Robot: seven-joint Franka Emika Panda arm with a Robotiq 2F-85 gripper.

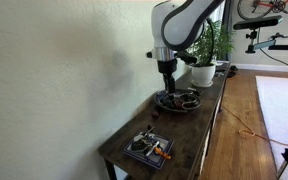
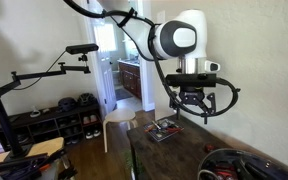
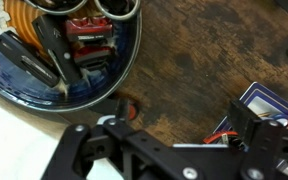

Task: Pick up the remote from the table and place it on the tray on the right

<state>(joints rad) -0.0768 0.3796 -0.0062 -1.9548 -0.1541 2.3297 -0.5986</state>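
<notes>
My gripper (image 3: pixel 184 125) is open and empty, with its fingers wide apart above bare wood of the dark brown table (image 3: pixel 194 60). In both exterior views it hangs above the table (image 1: pixel 167 68) (image 2: pixel 189 108). A slim black remote (image 3: pixel 52 48) lies in a round dark blue dish (image 3: pixel 4 85) beside a red item and other small things. The dish is to the upper left of my gripper in the wrist view, and it also shows in both exterior views (image 1: pixel 177 99) (image 2: pixel 229 165). A small rectangular tray (image 3: pixel 274 100) holding orange-handled items is at the right of the wrist view.
The rectangular tray sits near one end of the table (image 1: pixel 147 147) (image 2: pixel 166 130). A plant in a white pot (image 1: pixel 202 70) stands at the far end. The wall runs along one long side of the table. An orange cable lies on the wooden floor (image 1: pixel 246 128).
</notes>
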